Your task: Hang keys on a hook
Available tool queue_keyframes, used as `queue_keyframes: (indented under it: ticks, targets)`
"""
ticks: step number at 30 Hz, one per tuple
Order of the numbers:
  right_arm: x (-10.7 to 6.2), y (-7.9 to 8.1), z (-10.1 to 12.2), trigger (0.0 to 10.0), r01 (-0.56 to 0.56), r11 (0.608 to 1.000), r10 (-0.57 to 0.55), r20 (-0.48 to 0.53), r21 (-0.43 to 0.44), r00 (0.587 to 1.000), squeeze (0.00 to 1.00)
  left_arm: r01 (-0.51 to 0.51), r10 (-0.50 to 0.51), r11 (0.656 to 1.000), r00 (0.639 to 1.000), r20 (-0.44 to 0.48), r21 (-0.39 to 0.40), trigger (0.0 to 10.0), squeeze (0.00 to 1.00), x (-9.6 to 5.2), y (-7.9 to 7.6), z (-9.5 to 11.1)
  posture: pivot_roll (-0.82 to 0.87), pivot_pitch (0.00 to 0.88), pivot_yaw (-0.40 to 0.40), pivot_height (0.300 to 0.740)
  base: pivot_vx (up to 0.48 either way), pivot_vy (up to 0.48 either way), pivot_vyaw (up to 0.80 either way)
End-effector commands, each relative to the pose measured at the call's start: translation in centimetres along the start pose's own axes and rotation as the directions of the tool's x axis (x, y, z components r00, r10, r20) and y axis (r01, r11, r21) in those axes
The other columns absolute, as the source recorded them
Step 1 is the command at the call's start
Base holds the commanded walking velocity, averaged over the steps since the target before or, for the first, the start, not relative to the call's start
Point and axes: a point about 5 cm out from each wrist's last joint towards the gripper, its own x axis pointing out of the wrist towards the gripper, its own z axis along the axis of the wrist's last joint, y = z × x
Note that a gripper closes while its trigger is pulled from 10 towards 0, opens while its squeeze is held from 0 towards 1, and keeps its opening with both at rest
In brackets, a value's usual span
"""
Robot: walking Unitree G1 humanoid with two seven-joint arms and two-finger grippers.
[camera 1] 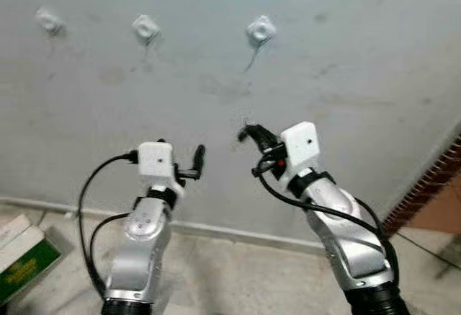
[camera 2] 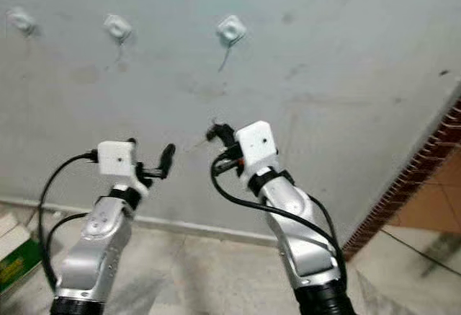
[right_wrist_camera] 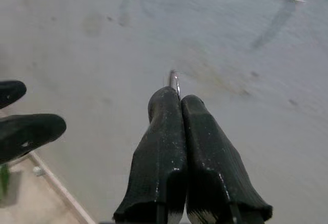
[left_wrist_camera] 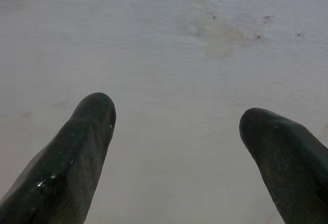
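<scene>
Left arm: silver, raised from the lower frame edge toward the grey wall point(camera 1: 346, 55), black cable looping off its outer side.
Left gripper point(camera 1: 196, 162): held up short of the wall, below and between the middle hook point(camera 1: 145, 28) and the right hook point(camera 1: 261, 31), well under both; fingers point(left_wrist_camera: 82, 147) spread wide in the left wrist view, bare wall between them, holding nothing.
Right gripper point(camera 1: 248, 133): just right of the left gripper and slightly higher, below the right hook and a little to its left, well apart from it; fingers point(right_wrist_camera: 164, 147) pressed together along their length.
Keys: only a thin bright metal ring point(right_wrist_camera: 175, 82) seen, poking out past the tips of the pinched right fingers; rest of the bunch hidden, cannot tell its shape; no contact with any hook.
Right arm: silver, angled up and leftward from the lower right corner, black cable curling beside its wrist.
Hooks: three white wall hooks in a row high on the wall: left hook point(camera 1: 49, 20), middle hook, right hook; each bare, thin dark streaks running down the wall beneath the middle and right ones.
Floor edge: pale skirting below the wall; green-and-white box point(camera 1: 21, 254) on the floor left of the left arm.
Far right: red brick edge point(camera 1: 425, 185) where the wall ends, right of the right arm.
</scene>
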Motion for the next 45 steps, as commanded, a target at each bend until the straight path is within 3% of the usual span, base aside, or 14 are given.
queue_keyframes:
  ticks: [1,15,45]
  targets:
    - [0.30,0.25,0.38,10.0,-0.013,1.000,0.013,0.018,0.008,1.000,0.00,-0.019,0.019,1.000,1.000,-0.008,0.014,10.0,0.00,0.03,0.51,0.02,-0.04,0.039,0.025,0.740,0.000,0.000,0.00]
    - [0.43,0.20,0.35,10.0,-0.005,1.000,0.005,0.022,0.009,1.000,0.00,-0.033,0.032,0.999,0.999,-0.028,-0.027,10.0,0.00,0.17,0.62,-0.20,-0.04,0.030,0.028,0.740,0.000,0.000,0.00]
    - [0.81,-0.30,0.59,10.0,0.024,0.999,-0.024,0.027,0.021,0.999,0.00,-0.017,0.015,0.999,0.999,-0.035,-0.033,10.0,0.00,0.49,0.27,-0.12,-0.04,0.049,0.025,0.740,0.000,0.330,0.00]
